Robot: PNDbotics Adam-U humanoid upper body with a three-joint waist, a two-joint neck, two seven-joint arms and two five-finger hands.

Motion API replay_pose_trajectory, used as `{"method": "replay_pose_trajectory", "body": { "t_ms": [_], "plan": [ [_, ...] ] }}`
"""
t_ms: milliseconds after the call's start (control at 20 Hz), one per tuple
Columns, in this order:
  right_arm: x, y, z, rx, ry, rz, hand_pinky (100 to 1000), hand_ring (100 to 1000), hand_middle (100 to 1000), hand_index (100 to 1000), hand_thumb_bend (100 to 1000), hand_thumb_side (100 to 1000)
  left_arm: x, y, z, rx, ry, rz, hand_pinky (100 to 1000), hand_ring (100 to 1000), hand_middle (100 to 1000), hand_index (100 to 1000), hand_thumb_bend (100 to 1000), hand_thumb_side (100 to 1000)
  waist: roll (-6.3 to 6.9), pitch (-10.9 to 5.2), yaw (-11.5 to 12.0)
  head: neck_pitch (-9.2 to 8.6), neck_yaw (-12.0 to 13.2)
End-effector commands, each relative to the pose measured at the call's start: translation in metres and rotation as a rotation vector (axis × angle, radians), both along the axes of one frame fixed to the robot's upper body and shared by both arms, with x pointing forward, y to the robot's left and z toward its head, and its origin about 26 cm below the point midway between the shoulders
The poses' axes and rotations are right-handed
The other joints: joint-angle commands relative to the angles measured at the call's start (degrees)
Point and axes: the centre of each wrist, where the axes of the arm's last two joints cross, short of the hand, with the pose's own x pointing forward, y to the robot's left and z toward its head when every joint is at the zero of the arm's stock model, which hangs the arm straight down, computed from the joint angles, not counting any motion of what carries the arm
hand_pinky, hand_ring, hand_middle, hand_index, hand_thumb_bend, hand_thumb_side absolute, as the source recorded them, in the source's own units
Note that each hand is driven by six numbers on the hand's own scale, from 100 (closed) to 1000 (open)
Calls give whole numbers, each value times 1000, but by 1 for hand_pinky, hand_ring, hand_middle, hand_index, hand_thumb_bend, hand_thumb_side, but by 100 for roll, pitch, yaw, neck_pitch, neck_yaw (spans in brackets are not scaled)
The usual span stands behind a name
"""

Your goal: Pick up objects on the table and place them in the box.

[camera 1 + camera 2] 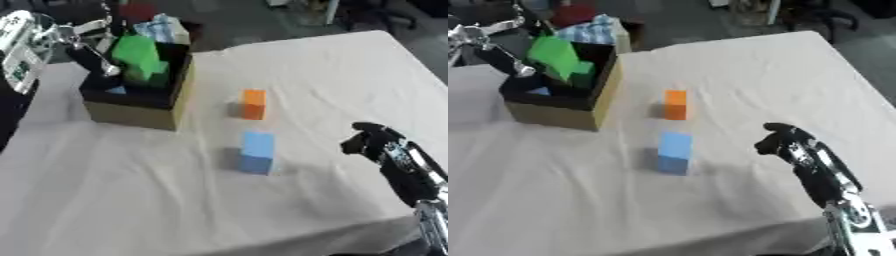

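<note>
An orange block (253, 104) stands upright near the middle of the white table (332, 75). A light blue block (257, 152) stands just in front of it. At the left sits a tan box with a black inner rim (140, 102); a green block (138, 57) is tilted over its opening, and a bit of blue shows inside. My left hand (92, 59) is at the box's left rim, beside the green block. My right hand (374, 142) hovers over the table to the right of the blue block, fingers curled, holding nothing.
A light blue checked item (166, 30) and something red (136, 11) lie behind the box. The table's front edge runs close under my right arm; dark floor lies beyond the far edge.
</note>
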Motion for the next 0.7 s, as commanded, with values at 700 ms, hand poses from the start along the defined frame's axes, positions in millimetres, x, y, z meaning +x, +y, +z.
{"method": "replay_pose_trajectory", "body": {
  "t_ms": [700],
  "plan": [
    [5,-4,10,-20,-42,-4,732,705,580,815,100,711,1,40,-8,-187,-256,332,855,737,787,929,376,655,-70,-55,27,28,-4]
  ]
}}
